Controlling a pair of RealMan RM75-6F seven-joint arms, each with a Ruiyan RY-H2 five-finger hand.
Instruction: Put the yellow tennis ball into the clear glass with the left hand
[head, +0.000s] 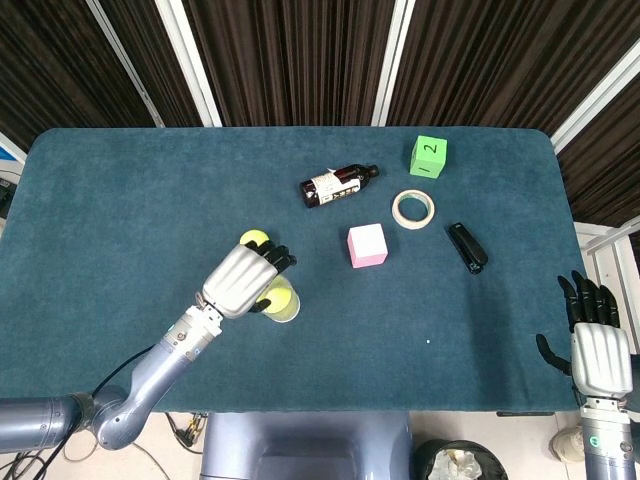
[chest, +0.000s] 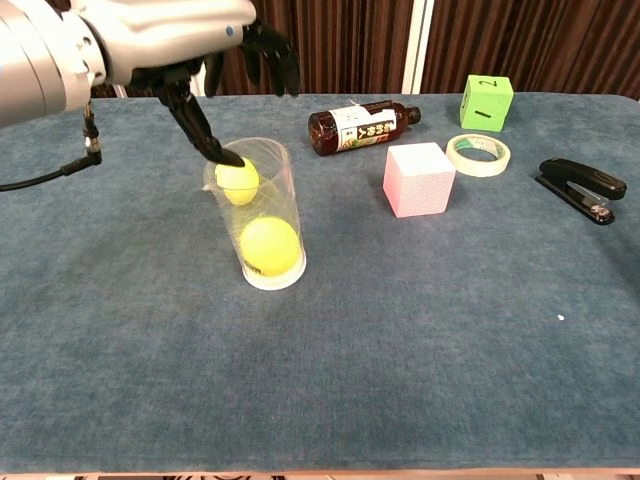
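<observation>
The yellow tennis ball (chest: 269, 246) lies at the bottom of the clear glass (chest: 284, 180), which stands upright on the blue table; in the head view the ball (head: 282, 297) shows just past my left hand. My left hand (head: 240, 281) hovers over the glass rim with its fingers (chest: 272, 42) spread and nothing in it. A second yellow ball (chest: 236, 181) shows through the glass, lying on the table behind it (head: 253, 239). My right hand (head: 592, 340) hangs open off the table's right front corner.
Behind and right of the glass are a brown bottle (head: 338, 184) on its side, a pink cube (head: 367, 245), a tape roll (head: 412, 209), a green cube (head: 428, 157) and a black stapler (head: 466, 247).
</observation>
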